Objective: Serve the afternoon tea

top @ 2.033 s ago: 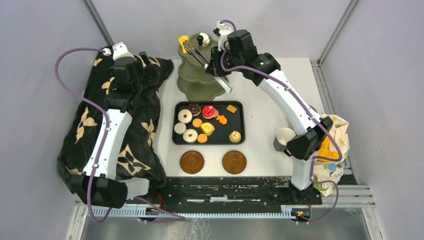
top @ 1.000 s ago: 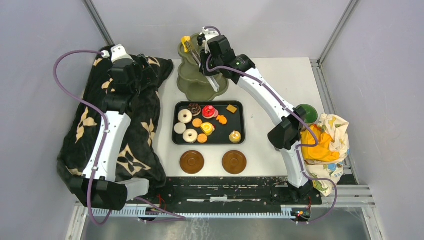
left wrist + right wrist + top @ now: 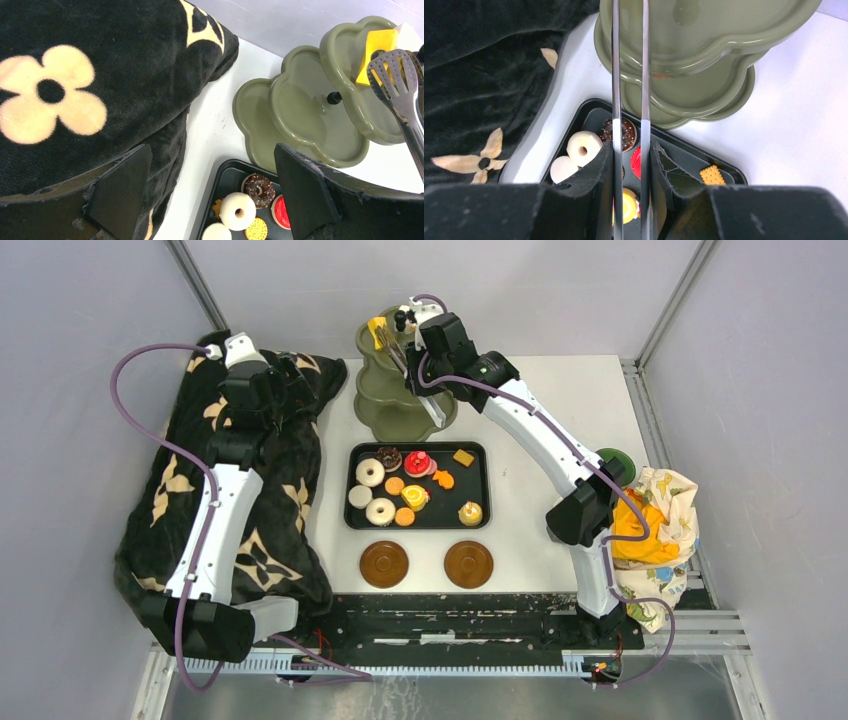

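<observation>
At the top tier of the olive-green stand (image 3: 300,115), found the right gripper (image 3: 630,160) clamped on the metal tongs (image 3: 400,95), tips by a yellow cake (image 3: 376,47) on that tier. Found the left gripper (image 3: 212,150) spread wide above the black blanket (image 3: 100,75), holding nothing. Noted other pastries (image 3: 415,495) on the black tray (image 3: 480,475), two saucers (image 3: 384,564) near the arms' bases.

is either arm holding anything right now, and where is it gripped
The right gripper holds the metal tongs, its fingers squeezing the two tong arms together partway along their length. The left gripper is open and holds nothing.
</observation>
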You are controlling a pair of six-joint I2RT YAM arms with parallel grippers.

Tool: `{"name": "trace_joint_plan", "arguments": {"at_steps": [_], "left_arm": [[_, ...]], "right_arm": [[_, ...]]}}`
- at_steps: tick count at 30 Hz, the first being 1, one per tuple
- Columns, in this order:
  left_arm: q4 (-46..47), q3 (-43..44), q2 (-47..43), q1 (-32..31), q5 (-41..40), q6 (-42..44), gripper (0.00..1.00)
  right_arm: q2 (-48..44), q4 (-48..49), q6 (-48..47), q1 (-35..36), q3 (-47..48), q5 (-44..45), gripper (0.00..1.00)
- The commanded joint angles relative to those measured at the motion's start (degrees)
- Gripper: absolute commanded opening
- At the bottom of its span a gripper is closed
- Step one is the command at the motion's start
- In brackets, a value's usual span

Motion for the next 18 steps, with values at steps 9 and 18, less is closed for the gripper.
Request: {"name": "trace_joint_plan", "arguments": {"at_steps": [9,18], "left_arm": [[1.8,0.2,-1.3,0.0,2.7,-1.7,0.99],[1.9,0.1,-1.3,0.0,3.6,-1.9,0.99]], "right_arm": [[-0.7,1.5,-0.3,0.4,4.6,0.4,0.43],[-2.5,2.0,-0.2,0.7,3.9,-0.5,0.46]]}}
